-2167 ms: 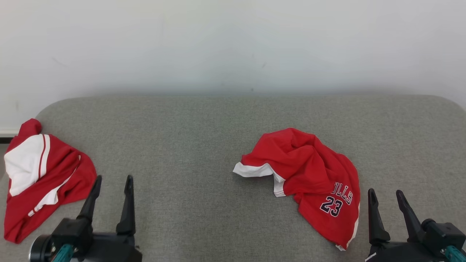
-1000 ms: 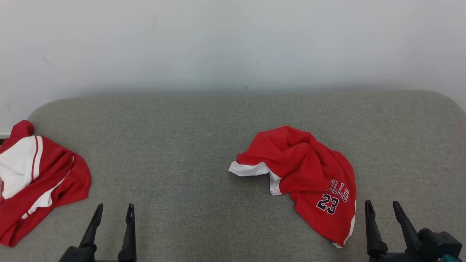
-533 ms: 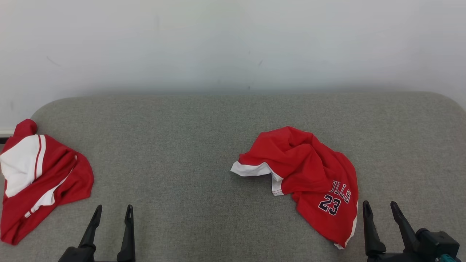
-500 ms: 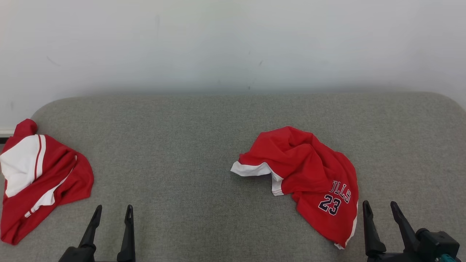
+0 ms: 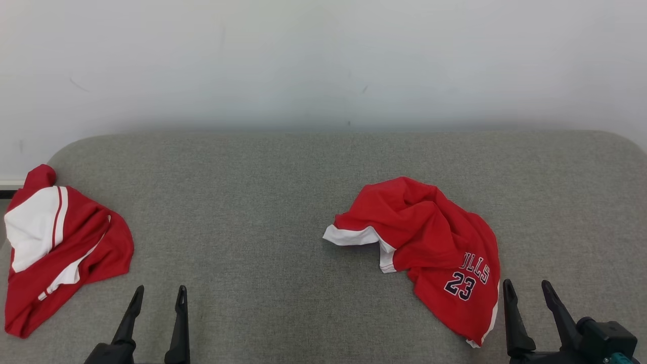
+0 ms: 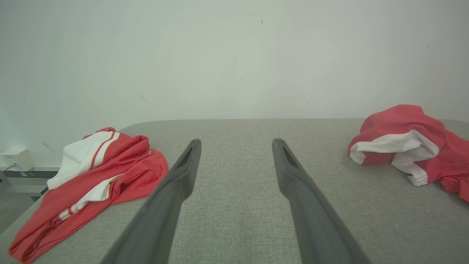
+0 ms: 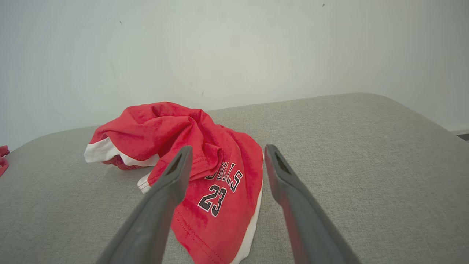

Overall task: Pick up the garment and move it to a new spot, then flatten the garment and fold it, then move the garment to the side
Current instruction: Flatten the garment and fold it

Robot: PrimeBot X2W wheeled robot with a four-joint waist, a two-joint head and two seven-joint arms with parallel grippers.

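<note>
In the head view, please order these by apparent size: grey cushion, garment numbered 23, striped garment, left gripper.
1. Grey cushion.
2. Garment numbered 23 and striped garment: nearly alike, so unranked.
3. Left gripper, cut by the frame.

Garment (image 5: 429, 237) lies on the padded surface (image 5: 252, 202), right of centre; second garment (image 5: 60, 242) at its left edge, well apart. Wall (image 5: 323, 60) behind the surface. Left gripper (image 5: 160, 289) at the front edge between the garments; right gripper (image 5: 526, 283) just right of the garment.

A grey fabric surface (image 5: 263, 202) meets a white wall (image 5: 323, 60), a small white box (image 6: 17, 159) off its left edge
</note>
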